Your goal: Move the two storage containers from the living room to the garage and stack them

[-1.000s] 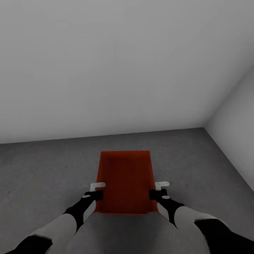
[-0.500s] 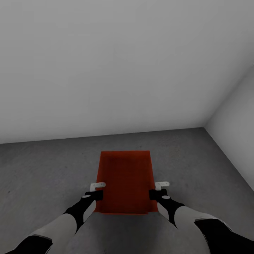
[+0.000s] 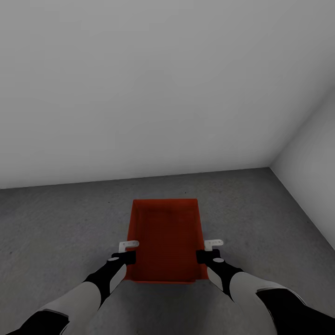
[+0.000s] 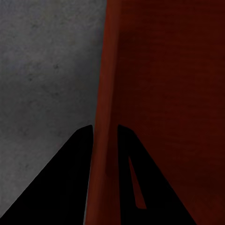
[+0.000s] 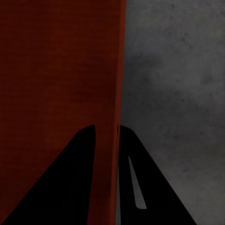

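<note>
1. Head view: a bare corner of the garage, pale grey walls meeting the dark, rough floor. One orange-red storage container sits centred in front of the robot, open top up, near the back wall. The left gripper and right gripper flank its long side walls, one on each. Whether the box rests on the concrete or hangs just above it cannot be told from this angle.

2. Left wrist view: the two dark fingers straddle the container's thin side wall, one inside, one outside, closed onto it over grey concrete.

3. Right wrist view: the mirror image, with the fingers pinching the opposite wall, the floor just beyond.

4. Handling, as a judgement: the box looks rigid, straight-walled and empty, so probably light; its smooth thin walls could slip or twist in a one-sided pinch. The present hold, midway along both long walls, keeps it level and seems the sensible place to grip.
</note>
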Controlling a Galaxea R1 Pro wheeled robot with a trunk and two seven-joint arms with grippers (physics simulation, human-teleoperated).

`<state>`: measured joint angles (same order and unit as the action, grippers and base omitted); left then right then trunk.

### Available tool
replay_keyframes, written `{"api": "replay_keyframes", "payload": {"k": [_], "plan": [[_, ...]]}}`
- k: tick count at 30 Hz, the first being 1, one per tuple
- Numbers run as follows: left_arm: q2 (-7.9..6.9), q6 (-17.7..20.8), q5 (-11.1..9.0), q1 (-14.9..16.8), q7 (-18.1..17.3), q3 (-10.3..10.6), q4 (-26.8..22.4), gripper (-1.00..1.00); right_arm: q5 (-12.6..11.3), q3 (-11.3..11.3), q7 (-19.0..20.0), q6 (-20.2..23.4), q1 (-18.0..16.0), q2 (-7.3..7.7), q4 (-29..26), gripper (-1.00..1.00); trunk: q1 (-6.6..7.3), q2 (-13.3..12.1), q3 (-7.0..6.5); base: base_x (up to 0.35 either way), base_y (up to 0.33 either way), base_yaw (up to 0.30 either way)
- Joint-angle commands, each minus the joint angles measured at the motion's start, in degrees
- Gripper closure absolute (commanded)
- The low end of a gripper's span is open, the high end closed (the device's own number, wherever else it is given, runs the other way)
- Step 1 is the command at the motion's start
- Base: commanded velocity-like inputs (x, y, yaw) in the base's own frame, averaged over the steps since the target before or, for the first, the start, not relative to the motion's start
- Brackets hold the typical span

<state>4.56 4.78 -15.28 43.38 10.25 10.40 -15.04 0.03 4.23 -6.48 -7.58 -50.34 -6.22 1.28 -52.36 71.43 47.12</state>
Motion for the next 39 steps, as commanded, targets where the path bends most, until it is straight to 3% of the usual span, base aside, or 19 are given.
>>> {"api": "replay_keyframes", "payload": {"k": [1,25,39], "plan": [[-0.07,0.41,0.07,0.07,0.75,-2.4,-3.66,1.0,-1.08,-1.5,-0.34,-0.32,-0.02,0.87,0.3,1.0,0.0,0.03,0.04,0.0,0.0,0.0],[-0.33,0.41,0.09,0.04,0.99,-2.4,-3.69,1.0,-1.17,-1.5,-0.28,-0.24,-0.03,0.69,0.3,1.0,0.0,0.03,0.04,0.0,0.0,0.0],[-0.35,0.4,0.07,0.04,0.99,-2.4,-3.69,1.0,-1.17,-1.5,-0.28,-0.24,-0.03,0.69,0.3,1.0,-3.07,5.64,2.56,0.0,0.0,0.0]]}}
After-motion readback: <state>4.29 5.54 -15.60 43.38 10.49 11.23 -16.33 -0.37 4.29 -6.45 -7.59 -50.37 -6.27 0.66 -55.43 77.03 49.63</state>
